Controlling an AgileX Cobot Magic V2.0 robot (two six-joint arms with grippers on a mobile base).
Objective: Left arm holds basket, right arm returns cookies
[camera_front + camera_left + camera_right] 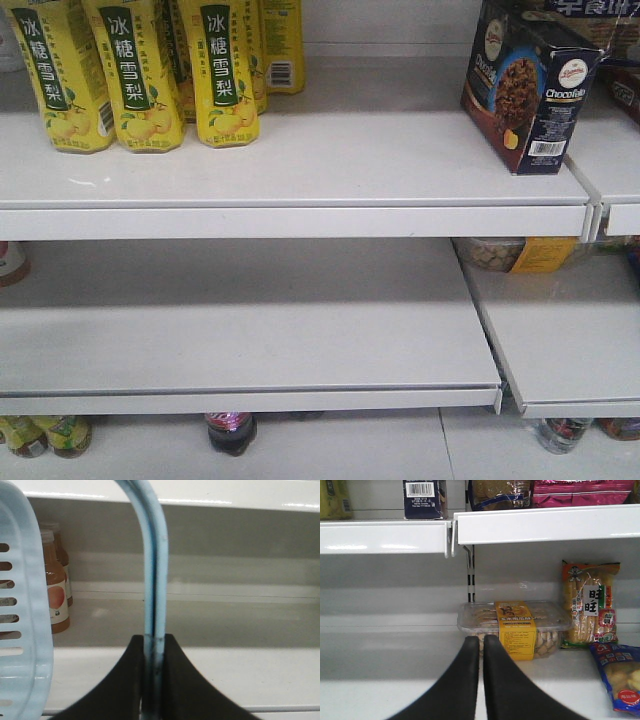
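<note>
The cookies (530,85), a dark navy "Chocofello" carton, stand upright on the upper shelf (300,190) at its right end. The carton's barcode side (424,499) shows at the top left of the right wrist view. My right gripper (481,641) is shut with nothing between its fingers, low in front of the middle shelf and apart from the carton. My left gripper (153,639) is shut on the light blue hoop handles (152,565) of the basket, whose slotted wall (22,620) fills the left edge of the left wrist view.
Yellow drink cartons (130,70) stand at the upper shelf's left. A clear biscuit pack with a yellow label (515,629) lies just beyond my right fingertips, with snack bags (590,605) to its right. Bottles (55,592) stand on a lower shelf by the basket.
</note>
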